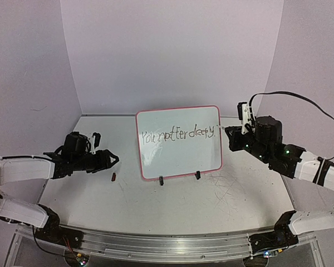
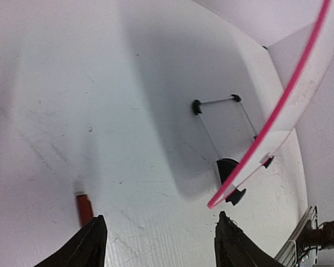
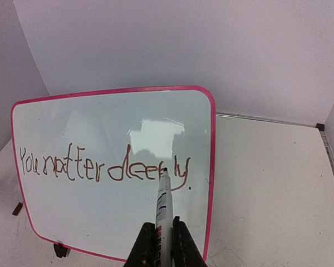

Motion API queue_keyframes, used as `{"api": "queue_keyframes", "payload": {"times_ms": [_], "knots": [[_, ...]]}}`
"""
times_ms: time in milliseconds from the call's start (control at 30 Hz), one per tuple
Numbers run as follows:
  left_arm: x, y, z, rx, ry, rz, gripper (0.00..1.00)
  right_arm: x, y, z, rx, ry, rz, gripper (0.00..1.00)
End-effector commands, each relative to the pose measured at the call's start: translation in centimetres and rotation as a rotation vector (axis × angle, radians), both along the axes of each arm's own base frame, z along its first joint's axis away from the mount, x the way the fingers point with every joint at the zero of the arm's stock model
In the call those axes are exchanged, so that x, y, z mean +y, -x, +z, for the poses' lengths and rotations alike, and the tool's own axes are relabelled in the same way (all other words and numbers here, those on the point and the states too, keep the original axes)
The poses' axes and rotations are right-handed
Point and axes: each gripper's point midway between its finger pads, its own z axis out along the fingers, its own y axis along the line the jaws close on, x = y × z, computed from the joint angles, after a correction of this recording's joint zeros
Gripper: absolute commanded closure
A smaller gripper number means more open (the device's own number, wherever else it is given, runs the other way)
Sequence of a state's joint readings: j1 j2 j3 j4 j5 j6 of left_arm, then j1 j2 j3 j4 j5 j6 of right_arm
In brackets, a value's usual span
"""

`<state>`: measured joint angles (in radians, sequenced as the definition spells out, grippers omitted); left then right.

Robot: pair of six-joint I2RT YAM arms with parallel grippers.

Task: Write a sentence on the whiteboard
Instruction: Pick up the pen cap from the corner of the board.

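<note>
While your right fingers [image 3: 185,245] clamp a marker [image 3: 163,206] at the end of the sentence [image 1: 178,134] on the whiteboard [image 1: 181,161], your left fingers [image 2: 89,247] stand apart, left of it.

- The left hand [image 2: 160,218] sits at 6 o'clock, its two dark fingers [image 2: 92,245] spread apart with only bare bench [image 2: 61,100] between them.
- A small red-brown piece [image 2: 84,207] lies on the bench at 7 o'clock, just beyond the tip of the finger on that side.
- The whiteboard [image 2: 300,94] is seen edge-on, its pink rim curving from 1 o'clock down to 5 o'clock.
- A black clip foot [image 2: 235,195] grips its lower end.
- A thin wire stand [image 2: 220,111] with black tips rests behind it, near 3 o'clock.
</note>
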<state>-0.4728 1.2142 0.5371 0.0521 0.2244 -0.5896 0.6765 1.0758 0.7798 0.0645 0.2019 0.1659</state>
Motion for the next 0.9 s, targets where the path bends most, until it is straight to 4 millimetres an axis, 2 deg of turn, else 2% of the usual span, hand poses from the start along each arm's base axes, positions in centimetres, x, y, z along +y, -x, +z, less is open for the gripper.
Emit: {"api": "queue_keyframes", "payload": {"times_ms": [0, 67, 167, 400, 533, 667, 867], "knots": [[3.0, -1.0, -1.4, 0.194, -0.237, 0.14, 0.38, 0.5, 0.6, 1.6, -0.064, -0.04, 0.058, 1.0], [2.8, -1.6, -3.0, 0.251, -0.295, 0.125, 0.42, 0.8, 0.8, 1.6, -0.061, -0.046, 0.076, 1.0], [1.5, -1.9, -4.5, 0.311, -0.3, 0.07, 0.41, 1.2, 1.2, 1.8, -0.059, -0.066, 0.107, 1.0], [0.4, -0.9, -7.7, 0.368, -0.386, 0.036, 0.39, 1.8, 1.7, 2.1, -0.056, -0.091, 0.149, 1.0], [-0.1, -0.5, -9.1, 0.382, -0.429, 0.025, 0.48, 2.5, 1.4, 2.3, -0.054, -0.089, 0.172, 1.0], [1.0, -0.3, -10.0, 0.362, -0.508, 0.062, 0.6, 2.5, 1.4, 2.8, -0.065, -0.085, 0.173, 1.0], [1.8, -0.9, -9.9, 0.315, -0.572, 0.095, 0.81, 3.1, 1.1, 2.6, -0.055, -0.08, 0.189, 1.0]]}}
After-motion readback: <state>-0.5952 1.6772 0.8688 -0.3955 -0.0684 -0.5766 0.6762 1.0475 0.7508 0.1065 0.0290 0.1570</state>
